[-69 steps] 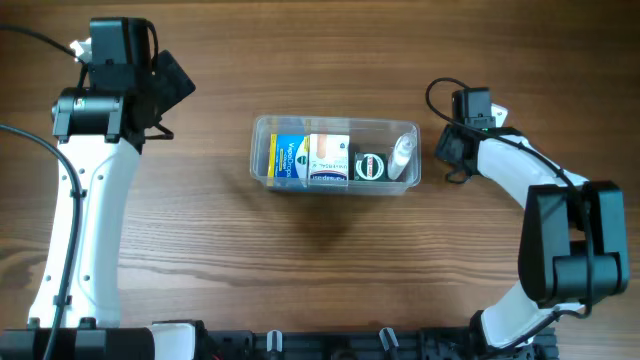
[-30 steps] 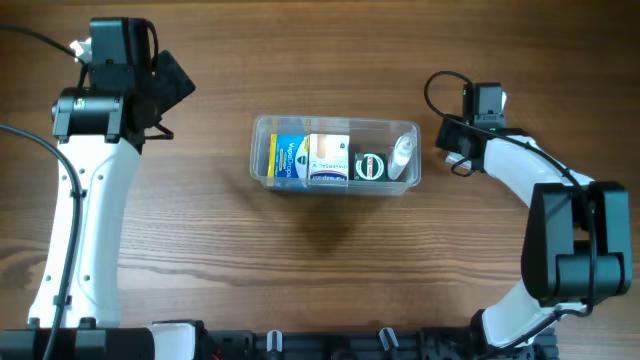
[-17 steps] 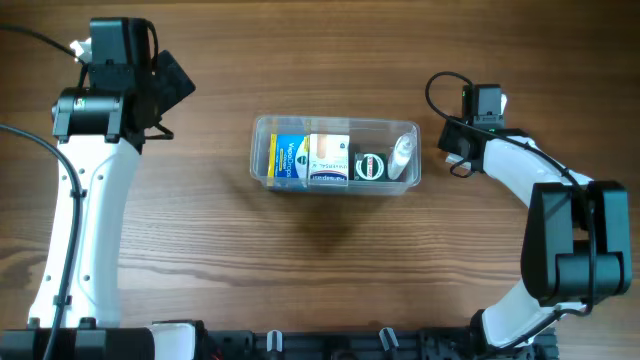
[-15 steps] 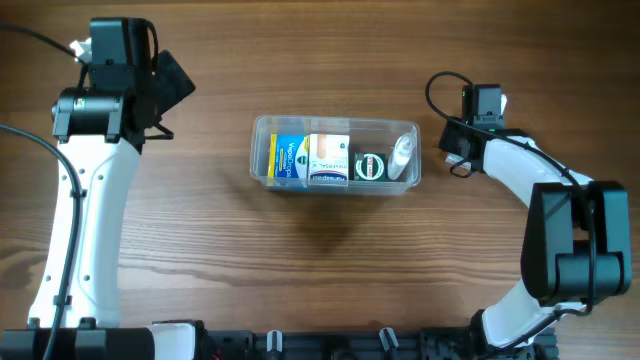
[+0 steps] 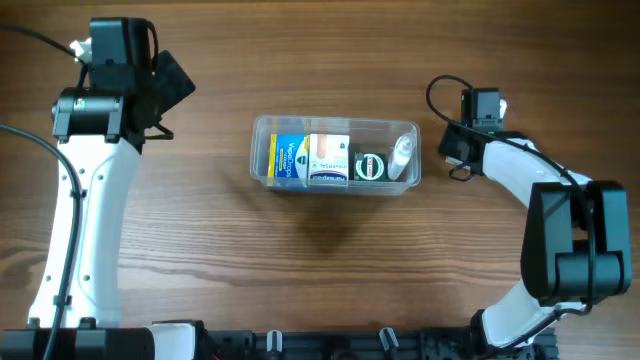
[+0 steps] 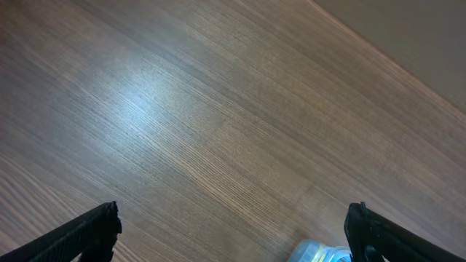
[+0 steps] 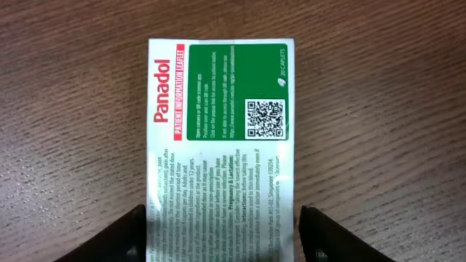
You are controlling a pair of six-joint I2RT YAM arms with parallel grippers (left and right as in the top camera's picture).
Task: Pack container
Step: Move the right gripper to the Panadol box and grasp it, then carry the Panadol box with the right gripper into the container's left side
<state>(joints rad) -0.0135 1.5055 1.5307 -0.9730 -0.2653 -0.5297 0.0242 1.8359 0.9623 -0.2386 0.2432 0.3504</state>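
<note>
surface: brown wood-grain table [image 5: 320,260], seen from overhead w/ both arms on it.
container [image 5: 262,170]: clear tub, mid-table, between the two arms, long side running left-right.
inside container: blue/yellow box [image 5: 289,160] at its left end; white/orange box [image 5: 328,158] touching that one's right side; round black/green tin [image 5: 371,166] next; small clear bottle [image 5: 402,158] at its right end, tilted.
left gripper [image 6: 233,240]: well left of container and further back, jaws spread wide, nothing between them, only bare wood under it.
right gripper [image 7: 229,233]: just off container's right end, low over the table.
panadol box [image 7: 222,138]: outside container, flat on the wood, white w/ green panel and qr code, its near end between the right fingers [image 7: 138,233].
right grip: fingers sat just beside both long edges; couldn't tell if they pressed on it.
</note>
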